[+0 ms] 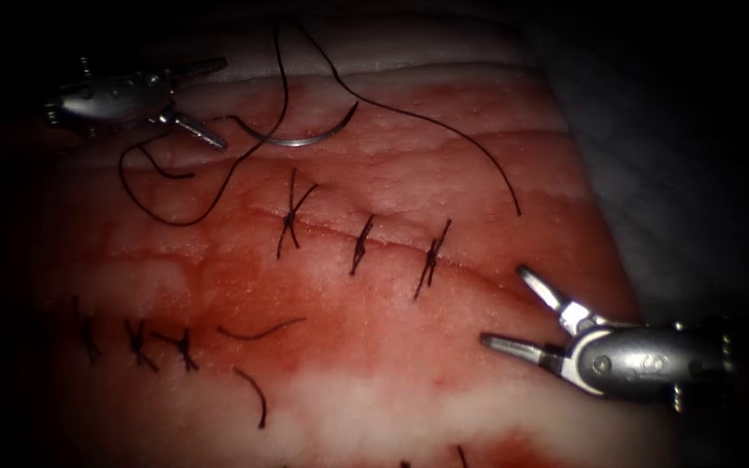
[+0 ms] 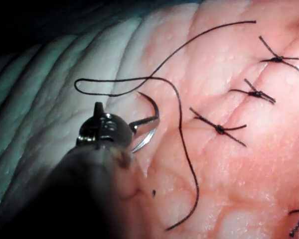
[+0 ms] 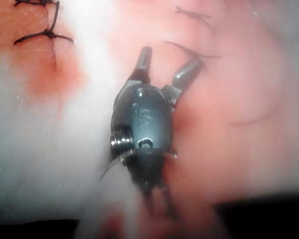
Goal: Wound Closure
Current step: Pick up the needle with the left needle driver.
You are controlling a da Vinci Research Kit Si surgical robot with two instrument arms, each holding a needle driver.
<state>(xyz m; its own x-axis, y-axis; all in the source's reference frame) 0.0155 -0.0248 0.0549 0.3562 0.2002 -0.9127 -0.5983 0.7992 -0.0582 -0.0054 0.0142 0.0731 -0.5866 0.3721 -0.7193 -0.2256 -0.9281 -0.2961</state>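
Left tool sitting wide open, holding nothing. Needle lying loose on the tissue beside it, thread trailing. Right tool gaping wide, holding nothing.

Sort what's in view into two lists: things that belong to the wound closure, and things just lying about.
Belongs to the job:
- needle, lying free on the tissue above the cut
- thread trailing from it
- left tool, open, holding nothing
- right tool, open, holding nothing
- finished stitches

Lying about:
- cut ends of thread
- red fluid
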